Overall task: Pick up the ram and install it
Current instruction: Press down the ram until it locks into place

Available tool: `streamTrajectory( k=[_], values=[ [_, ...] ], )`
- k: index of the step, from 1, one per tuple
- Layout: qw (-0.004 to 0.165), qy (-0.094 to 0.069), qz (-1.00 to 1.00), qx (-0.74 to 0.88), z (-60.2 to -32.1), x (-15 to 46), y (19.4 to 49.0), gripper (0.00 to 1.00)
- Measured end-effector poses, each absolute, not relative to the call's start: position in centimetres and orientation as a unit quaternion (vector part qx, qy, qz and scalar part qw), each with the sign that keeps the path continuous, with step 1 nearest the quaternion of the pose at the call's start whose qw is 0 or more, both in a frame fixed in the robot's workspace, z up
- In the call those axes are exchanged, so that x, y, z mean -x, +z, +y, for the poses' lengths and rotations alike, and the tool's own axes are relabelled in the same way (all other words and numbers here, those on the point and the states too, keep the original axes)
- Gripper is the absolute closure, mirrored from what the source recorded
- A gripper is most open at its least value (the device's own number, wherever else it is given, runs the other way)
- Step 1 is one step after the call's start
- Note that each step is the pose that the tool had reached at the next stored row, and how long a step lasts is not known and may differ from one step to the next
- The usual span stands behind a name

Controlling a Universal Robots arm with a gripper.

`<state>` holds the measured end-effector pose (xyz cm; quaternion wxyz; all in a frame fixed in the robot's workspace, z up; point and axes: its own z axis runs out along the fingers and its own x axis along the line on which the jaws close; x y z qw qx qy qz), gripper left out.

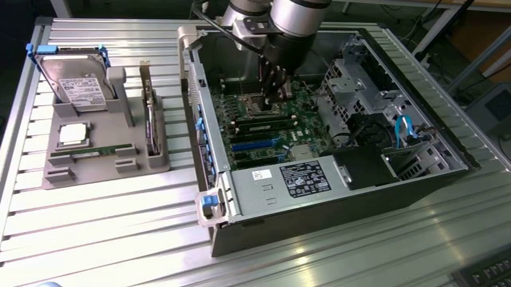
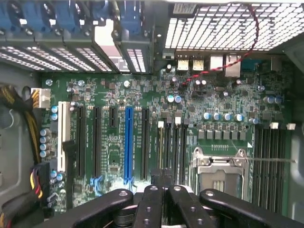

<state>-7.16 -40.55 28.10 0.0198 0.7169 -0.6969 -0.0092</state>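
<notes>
The work looks to be at the install stage: the gripper (image 2: 163, 180) hangs low inside the case (image 1: 335, 206) with its black, riveted fingers (image 2: 151, 204) drawn together, over the motherboard (image 2: 114, 90). A thin dark edge sits at their tips, but I cannot tell whether it is a ram held edge-on or part of the claw. Just beyond the tips run narrow black memory slots (image 2: 172, 147) with small white latches at their far ends, and beside them the socket (image 2: 219, 173), a bare square well under a bright metal frame and lever. As I judge it, seating a stick here calls for its long edge to line up squarely with one slot, latches open, then a straight, even press, since a thin board would flex or jam if tilted. Further out stand longer expansion slots, one of them a blue slot (image 2: 128, 142), amid small silver-topped capacitors on matt green board. A red cable (image 2: 213, 71) loops toward the perforated steel wall. Well apart from the gripper, on the exterior view's left, a grey moulded tray (image 1: 60, 176) rests on the ribbed aluminium table (image 1: 104, 227). In it a ram (image 1: 84, 153) stands on its long edge, a slim green strip in its groove, with the square silver processor (image 1: 73, 133) just behind it and the labelled hard drive (image 1: 76, 84) furthest back
</notes>
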Motion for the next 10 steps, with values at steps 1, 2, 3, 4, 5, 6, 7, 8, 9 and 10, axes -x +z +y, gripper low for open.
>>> streamTrajectory(
  k=[1, 2, 3, 4, 5, 6, 7, 8, 9, 10],
  values=[
    [0.020, -0.009, -0.697, -0.717, -40.5, 6.9, 28.2, 0.89],
    [0.020, -0.009, -0.697, -0.717, -40.5, 6.4, 28.3, 0.89],
    [0.020, -0.009, -0.696, -0.717, -40.5, 6.0, 28.4, 0.89],
    [0.020, -0.009, -0.696, -0.717, -40.5, 5.7, 28.5, 0.89],
    [0.020, -0.009, -0.696, -0.717, -40.6, 5.5, 28.5, 0.89],
    [0.020, -0.009, -0.696, -0.717, -40.6, 5.3, 28.6, 0.89],
    [0.020, -0.009, -0.696, -0.717, -40.6, 5.1, 28.6, 0.89],
    [0.020, -0.009, -0.696, -0.717, -40.6, 4.8, 28.7, 0.89],
    [0.020, -0.009, -0.696, -0.717, -40.6, 4.5, 28.8, 0.89],
    [0.020, -0.009, -0.696, -0.717, -40.5, 4.3, 28.9, 0.89]
  ],
)
